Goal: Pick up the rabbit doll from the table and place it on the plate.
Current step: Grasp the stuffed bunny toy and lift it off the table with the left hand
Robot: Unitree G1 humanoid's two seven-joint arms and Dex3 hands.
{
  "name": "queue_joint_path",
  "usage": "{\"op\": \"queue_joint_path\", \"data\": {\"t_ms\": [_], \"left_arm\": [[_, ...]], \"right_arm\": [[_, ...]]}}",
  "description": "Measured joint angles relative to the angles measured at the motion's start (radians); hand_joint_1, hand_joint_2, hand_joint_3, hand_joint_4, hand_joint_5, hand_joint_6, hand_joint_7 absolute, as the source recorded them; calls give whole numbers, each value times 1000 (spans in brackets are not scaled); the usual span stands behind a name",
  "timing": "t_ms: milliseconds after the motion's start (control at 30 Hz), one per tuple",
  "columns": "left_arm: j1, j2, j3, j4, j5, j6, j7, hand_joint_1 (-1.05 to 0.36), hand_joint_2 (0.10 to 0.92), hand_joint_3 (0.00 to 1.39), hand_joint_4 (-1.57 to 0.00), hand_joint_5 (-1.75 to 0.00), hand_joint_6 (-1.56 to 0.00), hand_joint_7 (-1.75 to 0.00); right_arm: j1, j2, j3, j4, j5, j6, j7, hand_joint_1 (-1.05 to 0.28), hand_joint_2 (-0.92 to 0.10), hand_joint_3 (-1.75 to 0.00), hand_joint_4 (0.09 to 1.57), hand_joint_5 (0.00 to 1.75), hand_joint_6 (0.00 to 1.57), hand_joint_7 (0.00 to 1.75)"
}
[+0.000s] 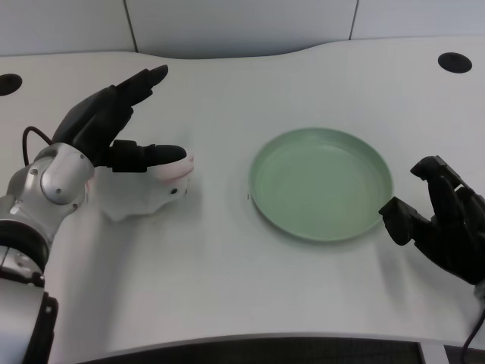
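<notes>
Rabbit doll (144,193) lies on the white bench (227,265), well to the left of the plate (322,184) and not yet lifted. It is white with faint pink marks and a small dark eye toward its right end, and so pale against the surface that its outline is hard to follow; it seems to lie on its side, head end toward the plate.

Over it sits the left hand (114,125). One dark finger stretches flat across the doll's top edge, held well above it, while the other fingers point up and away toward the far side of the bench, spread apart. Nothing is enclosed between them, so I judge the hand to be spread and holding nothing, set up to close around the doll from above and behind. The silver forearm comes in from the lower left, which puts the palm over the doll's near-left part and hides some of it.

The plate, pale green with a raised rim, is bare and stands in the middle right of the bench, giving a wide target once the doll is carried across. Its rim means the doll must be raised over the edge, not slid.

The right hand (443,220) hovers just beside the plate's right rim, curled and idle, clear of the path.
</notes>
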Motion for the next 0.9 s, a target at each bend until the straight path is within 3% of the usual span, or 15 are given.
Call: {"op": "queue_joint_path", "data": {"t_ms": [300, 900], "left_arm": [[-8, -28, -28, 22, 29, 99, 0, -1048, 921, 254, 1, -493, -128, -52], [-9, -45, -52, 28, 79, 204, -40, -1048, 921, 153, 1, -608, -105, -85]], "right_arm": [[0, 0, 1, -4, 0, 1, -1, -595, -921, -336, 859, 1746, 636, 1746], [0, 1, 1, -23, 0, 3, -1, -598, -920, -350, 864, 1746, 641, 1746]]}}
